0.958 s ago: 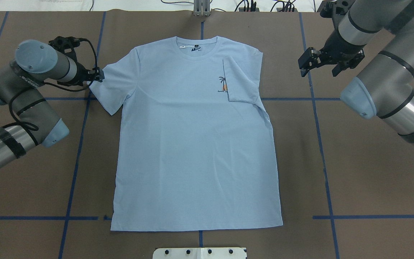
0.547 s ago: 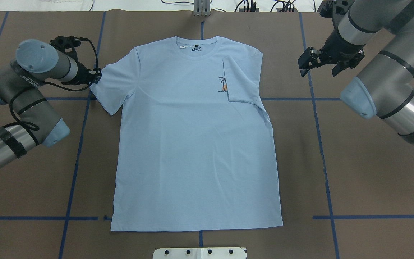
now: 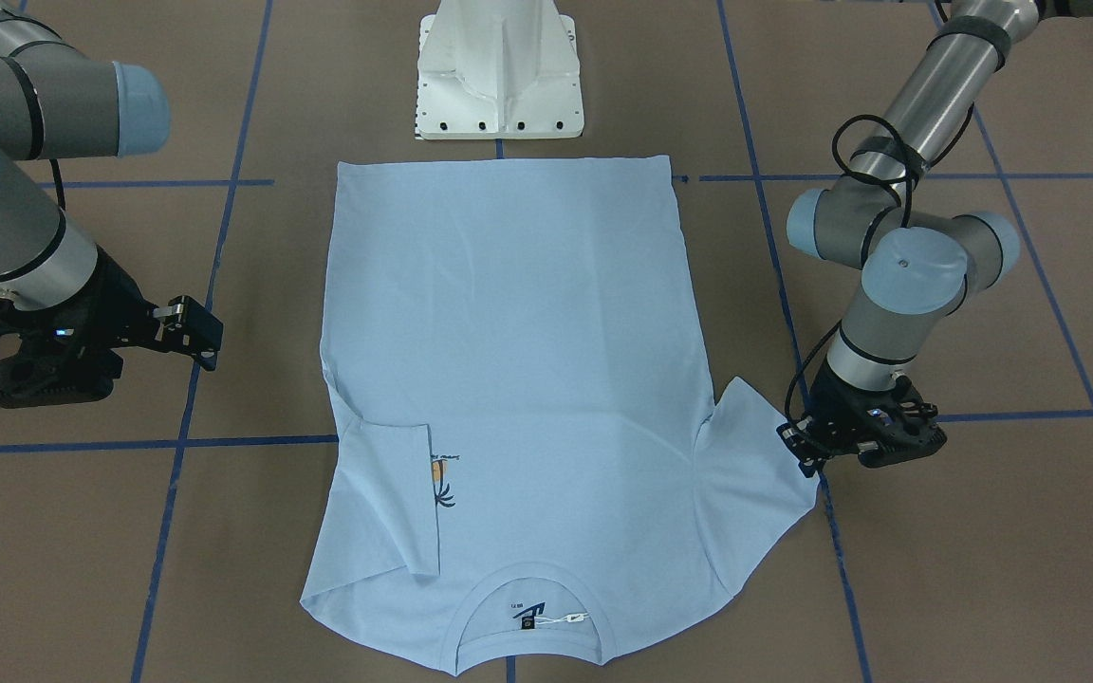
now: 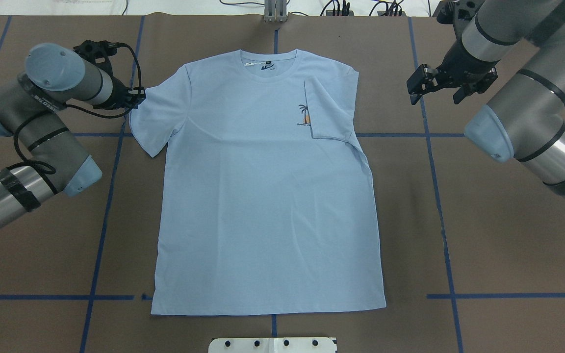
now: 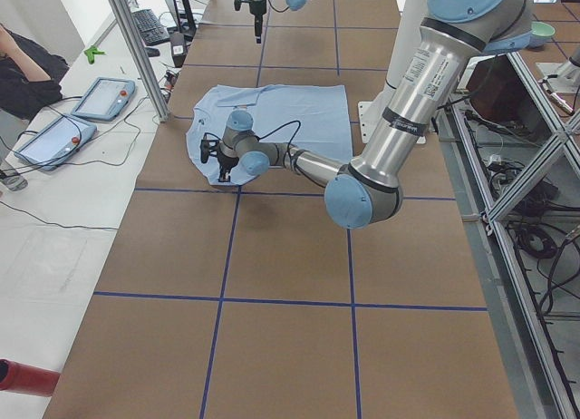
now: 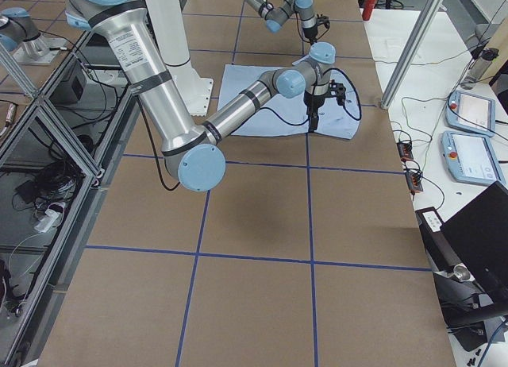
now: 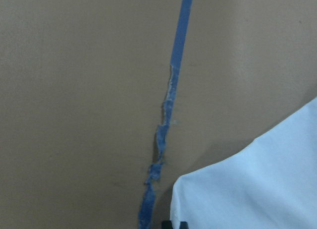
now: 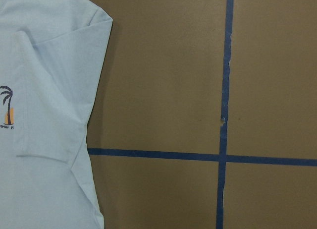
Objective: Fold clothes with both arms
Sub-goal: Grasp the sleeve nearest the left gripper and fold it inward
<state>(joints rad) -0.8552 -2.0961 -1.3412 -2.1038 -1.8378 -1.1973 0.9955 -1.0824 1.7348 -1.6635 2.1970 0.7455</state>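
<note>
Light blue T-shirt (image 4: 263, 196) lies flat, front up, mid-table on the brown table cover (image 4: 498, 235). Collar (image 3: 529, 571) is at the side far from the robot, and the bottom hem is near the white pedestal base (image 3: 499, 85). The R-side sleeve (image 4: 331, 105) is folded in over the chest, its edge lying over part of the palm print (image 4: 303, 115). A dark neck label (image 4: 265, 67) shows inside the collar. The L-side sleeve (image 4: 157, 117) is spread out sideways on the cover.

L gripper (image 4: 137, 95) sits low at the outer hem of that spread sleeve, near its corner on the collar side. Its fingers look drawn together w/ the hem edge between them, so they seem pinched on the fabric as far as the overhead + front views show. In the L wrist cam the sleeve's edge reaches right to a dark fingertip (image 7: 174, 224) at the bottom of the shot. There is a shadow under the cloth and a frayed blue tape line (image 7: 166, 120) just beside it.

R gripper (image 4: 434, 95) hangs over bare cover, well apart from the shirt's R shoulder. Its jaws are spread wide, w/ nothing between them + touching nothing. The R wrist cam looks down on the folded sleeve + a tape cross (image 8: 223, 158).
</note>
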